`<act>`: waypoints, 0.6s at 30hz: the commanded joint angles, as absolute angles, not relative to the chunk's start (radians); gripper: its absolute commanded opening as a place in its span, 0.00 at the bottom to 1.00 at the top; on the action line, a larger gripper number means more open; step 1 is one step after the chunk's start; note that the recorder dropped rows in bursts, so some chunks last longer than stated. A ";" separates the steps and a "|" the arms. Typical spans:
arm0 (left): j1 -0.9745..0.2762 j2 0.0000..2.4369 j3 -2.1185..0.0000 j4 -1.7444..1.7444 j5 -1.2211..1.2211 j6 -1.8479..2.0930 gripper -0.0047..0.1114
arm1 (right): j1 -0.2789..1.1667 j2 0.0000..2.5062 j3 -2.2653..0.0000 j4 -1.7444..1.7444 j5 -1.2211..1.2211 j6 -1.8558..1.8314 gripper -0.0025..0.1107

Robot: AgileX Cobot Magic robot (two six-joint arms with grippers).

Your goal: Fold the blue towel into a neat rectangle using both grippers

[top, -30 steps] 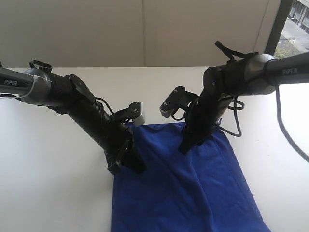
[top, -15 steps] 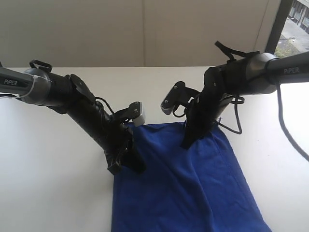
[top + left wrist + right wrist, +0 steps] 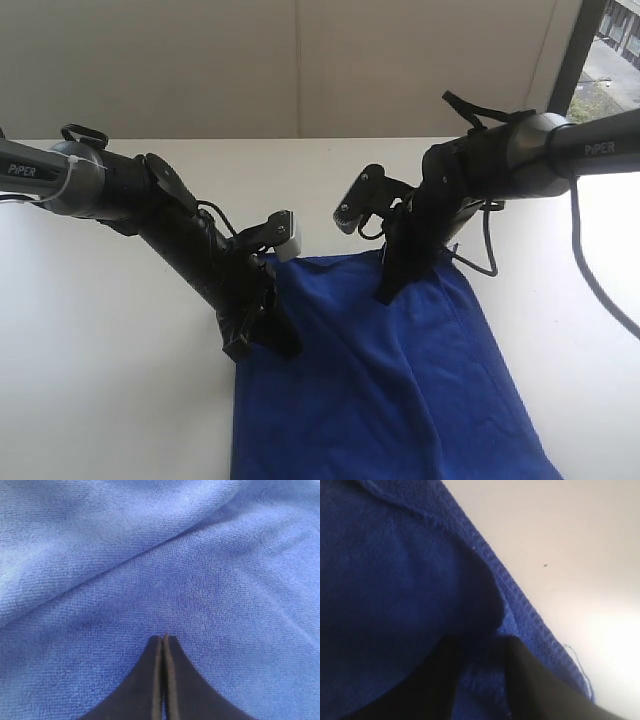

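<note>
The blue towel (image 3: 380, 380) lies spread on the white table (image 3: 100, 350), with long creases running down it. My left gripper (image 3: 262, 345) points down at the towel's left edge. In the left wrist view its jaws (image 3: 163, 638) are pressed together, nothing between them, and the towel (image 3: 150, 555) fills the picture. My right gripper (image 3: 385, 297) hovers low over the towel's far edge. There its fingers (image 3: 482, 642) stand apart and open, with the towel (image 3: 395, 580) bulging just beyond their tips. The hem runs past one finger, and the table (image 3: 560, 540) shows beyond it.
Bare white table surrounds the towel on the left, the right and behind. A pale wall closes the back, and a dark window frame (image 3: 575, 50) stands at the far right. Black cables (image 3: 490, 250) loop from the right arm.
My right gripper has risen slightly and drawn back toward the towel's far edge. The left arm and the towel look unchanged.
</note>
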State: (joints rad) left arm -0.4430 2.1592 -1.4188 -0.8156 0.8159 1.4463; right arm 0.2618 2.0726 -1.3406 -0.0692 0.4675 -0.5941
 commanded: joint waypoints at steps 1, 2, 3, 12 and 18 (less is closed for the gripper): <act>-0.444 2.156 -1.415 -0.781 0.812 1.439 0.04 | 0.258 2.075 -1.337 -0.088 0.454 -0.588 0.18; -0.444 2.156 -1.415 -0.781 0.812 1.439 0.04 | 0.258 2.075 -1.337 -0.094 0.452 -0.588 0.14; -0.444 2.156 -1.415 -0.781 0.812 1.439 0.04 | 0.258 2.073 -1.337 -0.108 0.452 -0.586 0.08; -0.444 2.156 -1.415 -0.777 0.812 1.439 0.04 | 0.258 2.033 -1.337 -0.146 0.452 -0.568 0.02; -0.444 2.156 -1.415 -0.777 0.812 1.439 0.04 | 0.258 1.976 -1.337 -0.213 0.464 -0.512 0.02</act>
State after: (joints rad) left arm -0.4430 2.1592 -1.4188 -0.8156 0.8159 1.4464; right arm 0.2618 2.0109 -1.3406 -0.1857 0.4599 -0.5356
